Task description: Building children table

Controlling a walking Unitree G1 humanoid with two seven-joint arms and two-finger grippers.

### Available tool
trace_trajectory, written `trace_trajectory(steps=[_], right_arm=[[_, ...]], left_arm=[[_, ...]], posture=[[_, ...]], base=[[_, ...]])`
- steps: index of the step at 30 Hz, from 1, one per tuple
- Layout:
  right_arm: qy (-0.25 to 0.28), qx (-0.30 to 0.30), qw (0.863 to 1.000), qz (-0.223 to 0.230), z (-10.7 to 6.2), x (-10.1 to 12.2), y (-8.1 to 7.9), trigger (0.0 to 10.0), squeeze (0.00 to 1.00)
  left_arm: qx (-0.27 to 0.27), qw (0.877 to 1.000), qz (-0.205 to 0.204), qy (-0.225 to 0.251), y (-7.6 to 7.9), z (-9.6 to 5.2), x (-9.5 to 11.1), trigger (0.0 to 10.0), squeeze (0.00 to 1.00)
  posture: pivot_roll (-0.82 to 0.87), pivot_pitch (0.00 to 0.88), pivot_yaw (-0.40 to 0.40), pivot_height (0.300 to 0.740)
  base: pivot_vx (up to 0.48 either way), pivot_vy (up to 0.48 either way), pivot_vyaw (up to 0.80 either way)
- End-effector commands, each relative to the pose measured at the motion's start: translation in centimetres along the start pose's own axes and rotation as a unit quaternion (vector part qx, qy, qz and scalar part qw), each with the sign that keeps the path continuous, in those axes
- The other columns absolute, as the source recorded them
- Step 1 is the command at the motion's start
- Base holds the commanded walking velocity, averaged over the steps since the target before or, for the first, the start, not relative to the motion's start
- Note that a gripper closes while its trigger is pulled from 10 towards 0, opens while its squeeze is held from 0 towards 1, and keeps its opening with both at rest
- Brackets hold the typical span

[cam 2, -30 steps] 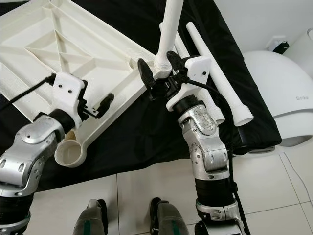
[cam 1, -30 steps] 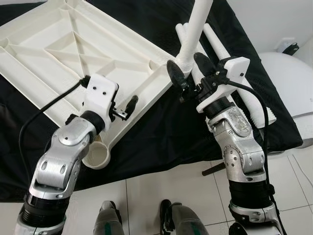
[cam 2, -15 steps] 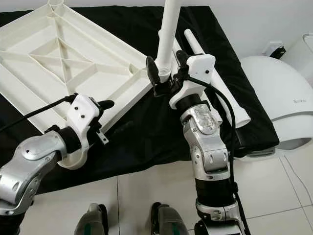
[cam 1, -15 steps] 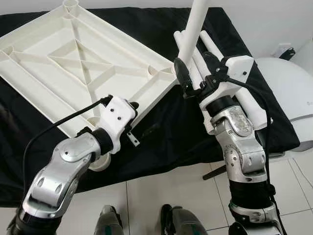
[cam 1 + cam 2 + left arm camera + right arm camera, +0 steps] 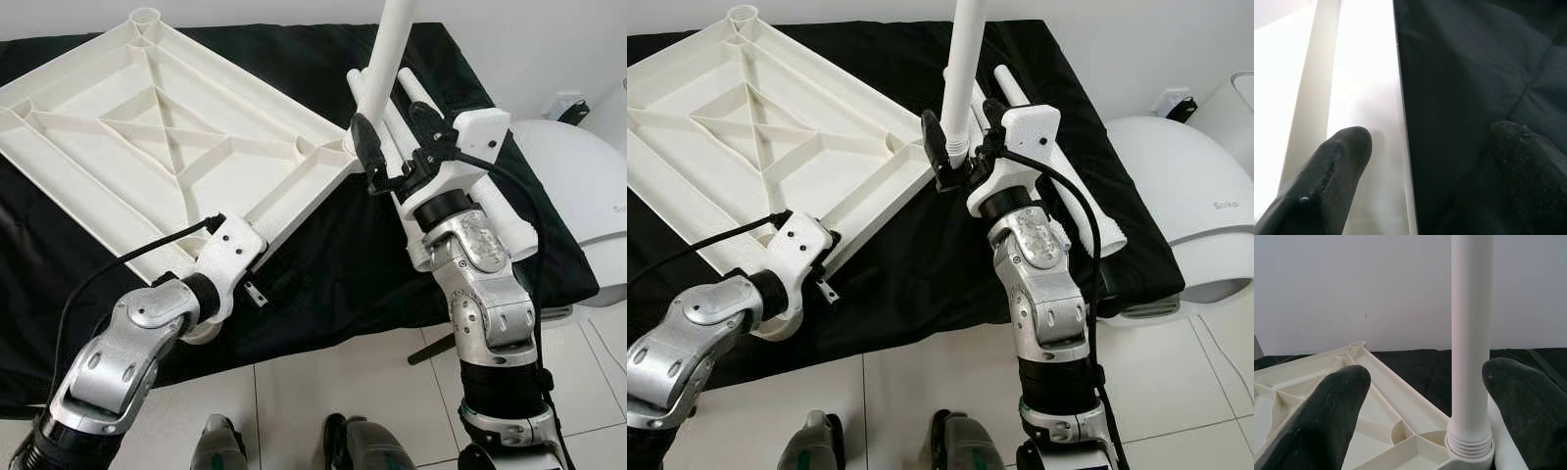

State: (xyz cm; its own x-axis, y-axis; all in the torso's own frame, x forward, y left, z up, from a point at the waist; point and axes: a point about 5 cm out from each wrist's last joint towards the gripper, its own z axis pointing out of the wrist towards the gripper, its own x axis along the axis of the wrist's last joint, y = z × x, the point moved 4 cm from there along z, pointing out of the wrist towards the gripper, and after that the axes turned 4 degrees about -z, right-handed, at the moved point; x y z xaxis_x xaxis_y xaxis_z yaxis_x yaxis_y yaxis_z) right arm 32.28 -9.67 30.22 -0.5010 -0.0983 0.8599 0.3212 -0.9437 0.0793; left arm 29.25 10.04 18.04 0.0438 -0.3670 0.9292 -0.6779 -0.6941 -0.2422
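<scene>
- We see the white tabletop lying underside-up on a black cloth; a white leg stands upright in its right corner socket.
- Right gripper: jaws wide, flanking the leg, not touching.
- Left gripper: jaws open, straddling the tabletop's near edge.
- Spare legs lie beside.

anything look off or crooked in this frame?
Nothing damaged or spilled. The table leg stands upright in the corner socket of the upturned tabletop, with its threads still showing above the socket. Right pincer is open around it; left pincer straddles the near edge.
</scene>
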Motion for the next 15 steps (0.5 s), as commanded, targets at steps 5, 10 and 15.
trace_trajectory(steps=[5,10,15], right_arm=[[0.014,0.004,1.000,0.014,-0.2,1.1,-0.4,10.0,0.00],[-0.011,0.009,1.000,0.026,-0.8,0.1,-0.6,10.0,0.00],[-0.048,0.026,0.998,0.035,-1.9,-1.2,-1.2,10.0,0.00]], left_arm=[[0.042,0.998,-0.020,-0.037,-0.8,0.5,-1.1,10.0,0.00],[0.052,0.998,-0.029,-0.037,-1.3,0.6,-0.9,10.0,0.00],[0.060,0.997,-0.027,-0.041,-1.6,0.6,-1.1,9.9,0.00]], posture=[[0.04,0.214,-0.012,0.740],[0.04,0.212,-0.008,0.740],[0.04,0.213,-0.007,0.740]], base=[[0.000,0.000,0.00],[0.000,0.000,0.00],[0.000,0.000,0.00]])
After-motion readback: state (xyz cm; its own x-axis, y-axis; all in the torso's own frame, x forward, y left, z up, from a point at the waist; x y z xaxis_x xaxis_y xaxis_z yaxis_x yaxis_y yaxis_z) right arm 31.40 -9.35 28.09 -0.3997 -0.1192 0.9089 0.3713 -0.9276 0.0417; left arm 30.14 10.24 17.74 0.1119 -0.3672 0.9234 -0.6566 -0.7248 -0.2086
